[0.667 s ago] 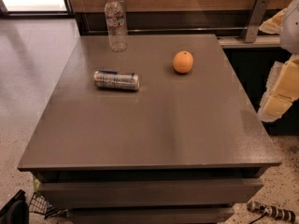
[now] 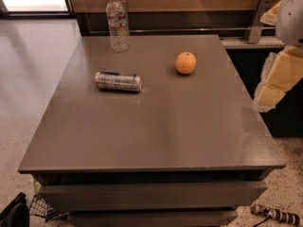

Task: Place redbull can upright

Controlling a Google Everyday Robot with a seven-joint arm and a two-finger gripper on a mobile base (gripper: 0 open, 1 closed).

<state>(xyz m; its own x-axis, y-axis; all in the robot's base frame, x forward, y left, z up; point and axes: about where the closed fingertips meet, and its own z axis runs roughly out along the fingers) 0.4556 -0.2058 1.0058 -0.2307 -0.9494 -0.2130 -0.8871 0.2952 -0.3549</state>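
Arm (image 2: 279,74) slightly higher, right edge; gripper partly seen.

A: What is being logged as item one?
B: Water bottle (image 2: 118,22), clear, white cap; it is standing upright at the far left of the grey table (image 2: 156,136).
A: Item two?
B: Orange (image 2: 185,63); it is sitting right of centre, well apart from the bottle. The gripper (image 2: 278,79) is hanging beyond the table's right edge.

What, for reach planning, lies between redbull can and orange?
Camera view: only bare tabletop between the redbull can and orange; the tool hangs off its right edge.
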